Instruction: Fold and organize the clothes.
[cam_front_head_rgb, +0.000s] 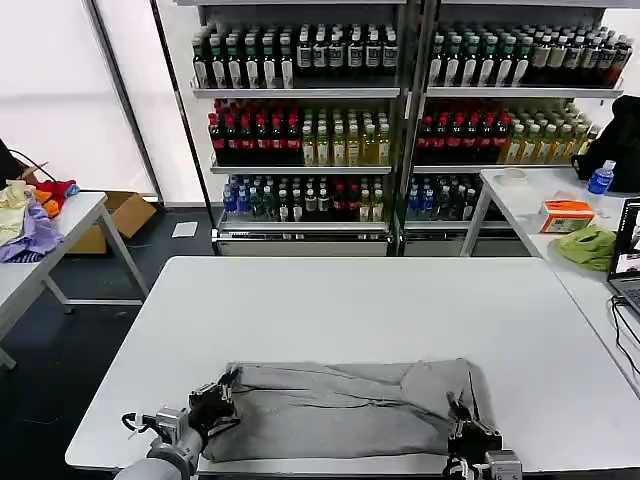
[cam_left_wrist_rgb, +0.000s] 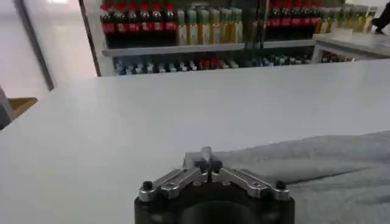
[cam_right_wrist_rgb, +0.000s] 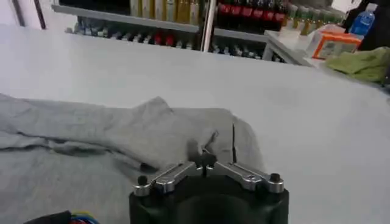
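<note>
Grey shirt (cam_front_head_rgb: 345, 410) spread at six o'clock on white worktop (cam_front_head_rgb: 350, 300), left hand (cam_front_head_rgb: 222, 392) pinched shut on its left edge, right hand (cam_front_head_rgb: 462, 420) closed on its right edge, bottle shelves (cam_front_head_rgb: 300, 120) at twelve, lime-green cloth (cam_front_head_rgb: 588, 246) at two.

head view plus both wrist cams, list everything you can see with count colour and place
shirt: one, light grey, crumpled along the near edge of the main table
main table: one, white, directly ahead
shelves of bottles: two racks, dark, red, yellow and green drinks, at the back
side table: one, white, far right
lime-green cloth: one, on the table at the right edge
orange box: one, on the side table
water bottle: one, blue, on the side table
garments: a pile, purple, yellow, red, on the left table
cardboard box: one, brown, on the floor at left
left pincer: shut on the shirt's left end
right pincer: shut on the shirt's right end
</note>
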